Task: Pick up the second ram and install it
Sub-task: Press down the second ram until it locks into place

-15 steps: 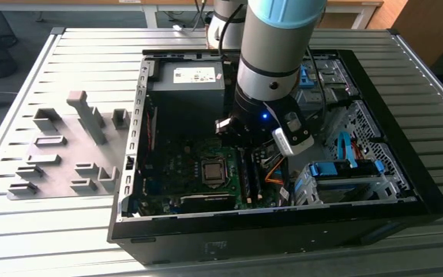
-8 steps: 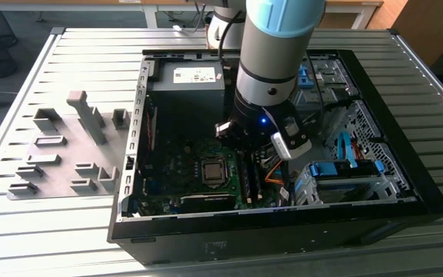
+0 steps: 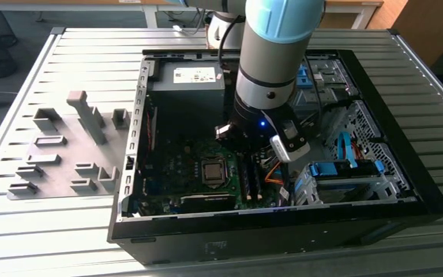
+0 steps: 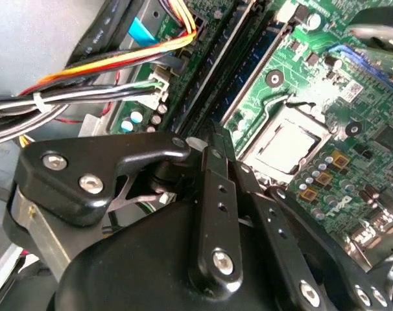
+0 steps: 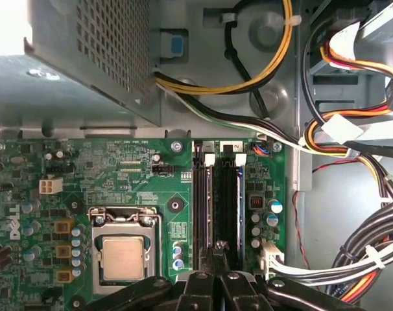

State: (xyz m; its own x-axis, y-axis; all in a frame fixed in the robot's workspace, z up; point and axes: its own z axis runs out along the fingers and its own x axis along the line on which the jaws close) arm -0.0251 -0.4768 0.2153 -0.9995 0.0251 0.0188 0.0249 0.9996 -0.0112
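Observation:
My gripper (image 3: pixel 244 149) is low inside the open computer case, over the black ram slots (image 3: pixel 250 183) beside the processor socket (image 3: pixel 214 171). In both wrist views its fingers are shut, and the tips (image 5: pixel 217 249) (image 4: pixel 214 139) sit at one end of the slots (image 5: pixel 227 201) (image 4: pixel 232 71). A thin pale-edged strip (image 5: pixel 211 201) stands on edge in a slot just ahead of the tips. I cannot tell whether it is the second ram. The fingers do not pinch it; whether they touch it is hidden.
The grey power supply (image 3: pixel 187 86) fills the case's far end, and bundled cables (image 5: pixel 352 259) run beside the slots. Blue drive brackets (image 3: pixel 337 170) stand at the exterior view's right. A grey holder plate (image 3: pixel 67 150) lies on the slatted table at its left.

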